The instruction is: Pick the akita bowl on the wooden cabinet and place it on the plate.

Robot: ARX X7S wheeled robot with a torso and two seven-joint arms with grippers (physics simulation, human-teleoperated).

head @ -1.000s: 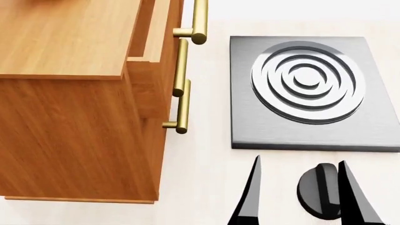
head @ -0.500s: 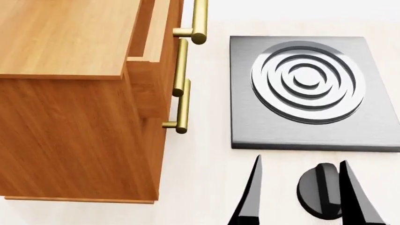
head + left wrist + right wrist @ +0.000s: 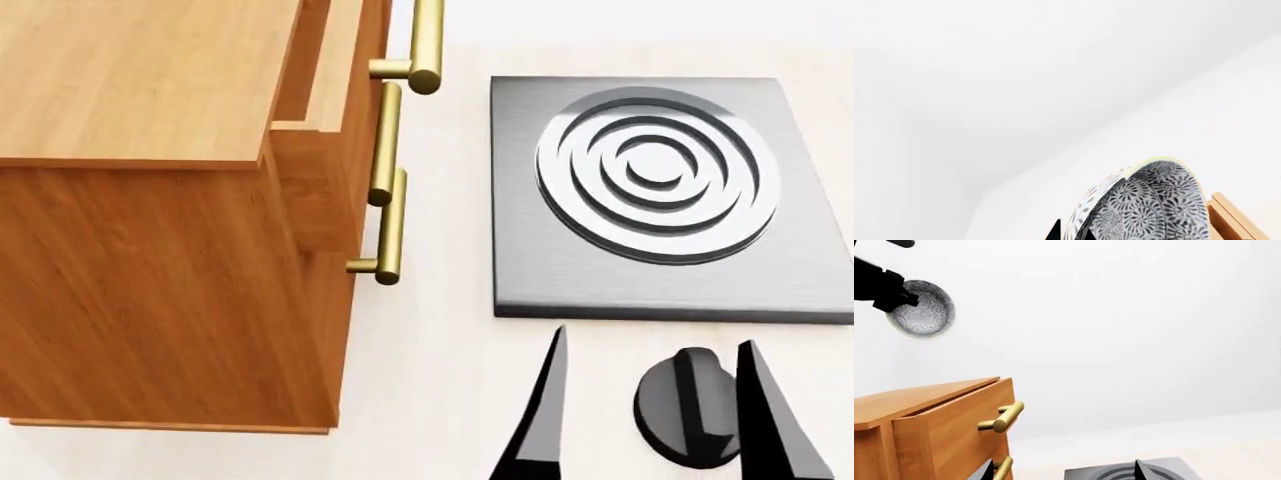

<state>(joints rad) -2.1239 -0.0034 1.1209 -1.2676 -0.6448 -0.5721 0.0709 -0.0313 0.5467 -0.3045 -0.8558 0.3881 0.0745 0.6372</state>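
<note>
The akita bowl (image 3: pixel 923 310), white with a dense grey-black swirl pattern, hangs tilted high in the air above the wooden cabinet (image 3: pixel 927 432). My left gripper (image 3: pixel 902 299) is shut on its rim. In the left wrist view the bowl (image 3: pixel 1147 210) fills the lower edge, and the two dark fingertips of the left gripper (image 3: pixel 1071 233) straddle its wall. The cabinet (image 3: pixel 147 200) takes up the left of the head view, its top bare. My right gripper (image 3: pixel 654 400) is open and low over the counter, holding nothing. The plate is out of view.
A grey stove slab (image 3: pixel 527 260) with raised concentric rings (image 3: pixel 654 175) lies right of the cabinet. Its black round knob (image 3: pixel 687 405) sits between my right fingers in the head view. Brass bar handles (image 3: pixel 390 225) stick out from the cabinet front. The top drawer (image 3: pixel 327 70) stands slightly open.
In the head view my right gripper's two fingers have shifted slightly to the right. The cabinet and stove slab have not moved.
</note>
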